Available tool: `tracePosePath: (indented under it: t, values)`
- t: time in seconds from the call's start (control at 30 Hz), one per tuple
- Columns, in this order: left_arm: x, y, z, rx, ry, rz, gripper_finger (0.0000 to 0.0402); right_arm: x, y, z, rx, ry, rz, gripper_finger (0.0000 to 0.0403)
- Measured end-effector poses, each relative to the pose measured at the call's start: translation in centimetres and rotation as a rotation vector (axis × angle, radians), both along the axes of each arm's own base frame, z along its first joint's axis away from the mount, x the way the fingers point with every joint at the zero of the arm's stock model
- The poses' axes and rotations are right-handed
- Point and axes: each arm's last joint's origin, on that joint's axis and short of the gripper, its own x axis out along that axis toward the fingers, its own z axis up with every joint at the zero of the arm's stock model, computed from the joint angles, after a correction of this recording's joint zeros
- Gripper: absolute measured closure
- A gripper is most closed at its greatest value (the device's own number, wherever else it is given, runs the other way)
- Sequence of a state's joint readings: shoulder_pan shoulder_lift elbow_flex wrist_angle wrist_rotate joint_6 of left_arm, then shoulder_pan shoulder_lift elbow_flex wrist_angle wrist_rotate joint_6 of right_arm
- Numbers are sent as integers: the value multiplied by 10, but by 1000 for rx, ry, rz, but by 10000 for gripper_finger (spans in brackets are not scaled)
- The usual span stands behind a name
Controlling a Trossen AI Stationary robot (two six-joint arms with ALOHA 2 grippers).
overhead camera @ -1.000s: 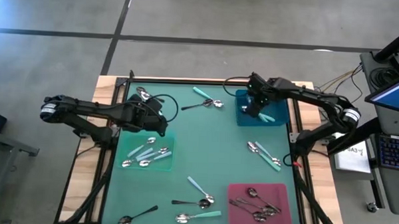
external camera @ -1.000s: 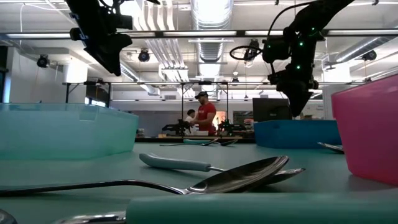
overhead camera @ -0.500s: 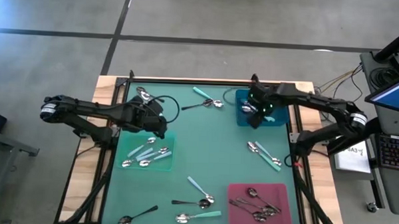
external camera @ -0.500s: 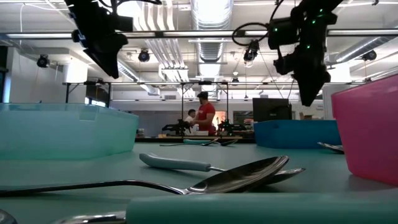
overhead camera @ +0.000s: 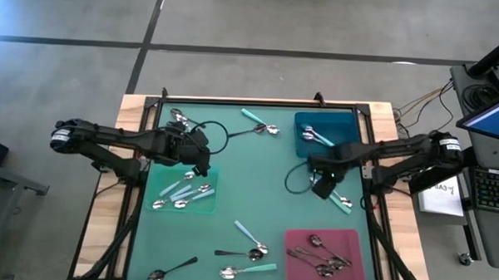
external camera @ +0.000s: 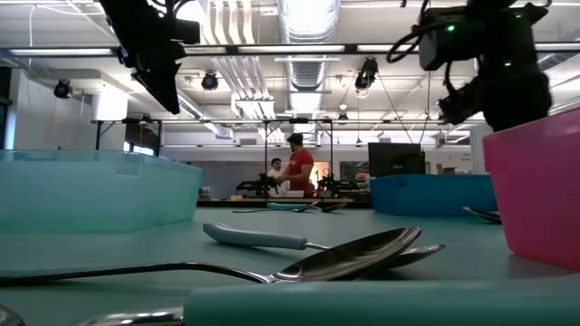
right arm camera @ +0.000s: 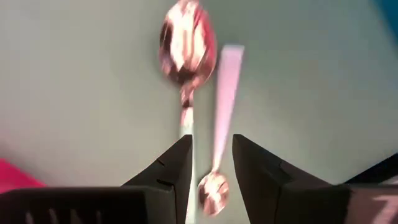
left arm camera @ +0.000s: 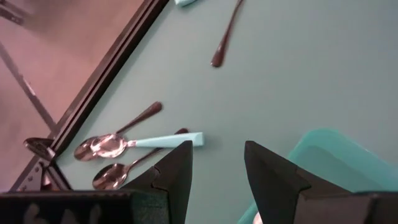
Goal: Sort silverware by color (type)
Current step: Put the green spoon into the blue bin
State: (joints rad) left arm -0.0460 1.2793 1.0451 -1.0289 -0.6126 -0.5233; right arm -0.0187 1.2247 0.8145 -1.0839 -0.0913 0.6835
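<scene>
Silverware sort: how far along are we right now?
Partly done. Spoons already lie in the pale tray, the blue tray and the pink tray. The right gripper, open and empty, hovers over the spoon pair on the mat. The left gripper is open and empty. Loose spoons remain near the front edge and at the far side.

The left arm reaches in from nine o'clock, its left gripper [overhead camera: 201,157] hanging left of centre with fingers [left arm camera: 177,168] parted and empty. The right arm stretches in from three o'clock, bent low; its right gripper [overhead camera: 321,189] points down, fingers [right arm camera: 180,163] apart, holding nothing.
</scene>
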Motion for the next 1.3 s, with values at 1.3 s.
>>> tracePosePath:
  t: [1.3]
  values:
    - [3, 0, 1, 2, -14, -22, 271, -9, 30, -40, 134, -123, 75, 368]
